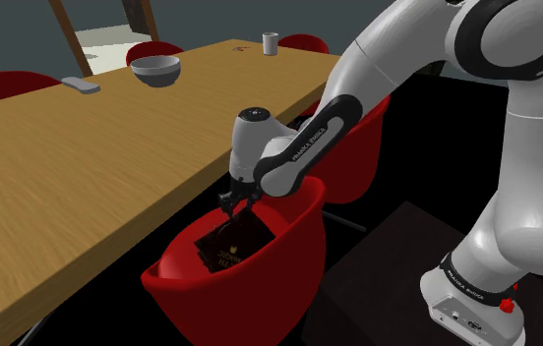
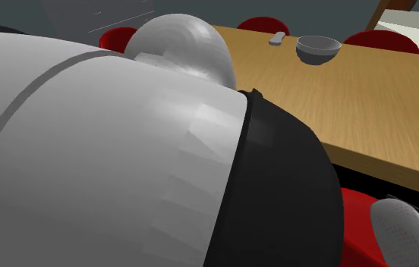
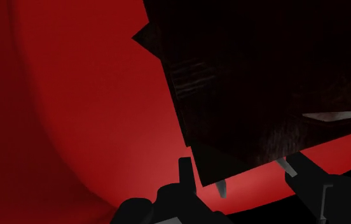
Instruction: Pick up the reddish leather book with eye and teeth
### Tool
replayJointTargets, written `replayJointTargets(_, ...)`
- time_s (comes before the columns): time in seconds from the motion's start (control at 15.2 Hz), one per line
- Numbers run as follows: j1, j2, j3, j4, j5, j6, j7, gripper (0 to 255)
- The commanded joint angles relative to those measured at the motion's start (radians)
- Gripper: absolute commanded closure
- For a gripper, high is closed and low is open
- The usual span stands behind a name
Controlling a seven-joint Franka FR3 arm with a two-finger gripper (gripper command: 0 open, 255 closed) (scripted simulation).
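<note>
gripper [image 1: 230, 208] [image 3: 239, 172] is low inside the seat of a red chair [image 1: 260, 285], pointing steeply down at the book [image 1: 232, 244]. wrist view: the two black fingers [image 3: 184, 170] stand apart with a corner of the book's cover between them. one finger is just beside the cover's edge; cannot tell whether either pad touches it. the book lies in the hollow of the seat, cover up, one corner toward the gripper, not lifted. its cover reads very dark, almost black, with a brown-red cast. a small gold mark shows on it in the shoulder view, and pale tooth-like slivers [image 3: 222, 188] sit along its edge near the fingers. the chair is drawn up to the near long edge of a wooden table [image 1: 83, 167]. toward the table's far end there is a grey bowl [image 1: 155, 70]. a flat grey remote-like piece [image 1: 81, 86] lies to the bowl's left in the shoulder view, and a white cup [image 1: 271, 42] stands well off to its right. more red chairs [image 1: 153, 49] line the far side. the white arm [image 1: 407, 59] rises from the dark stand [image 1: 397, 265] at the shoulder view's lower right. in the second exterior view the arm's white and black housing sits close to the camera, with the table and bowl beyond it to the right.
</note>
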Motion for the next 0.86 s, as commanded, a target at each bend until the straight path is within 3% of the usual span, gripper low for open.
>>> replayJointTargets(0.0,-0.008,-0.025,0.012,0.001,0.015,-0.022,-0.009,255)
replayJointTargets(0.79,-0.040,-0.130,0.054,0.014,0.086,-0.134,-0.057,255)
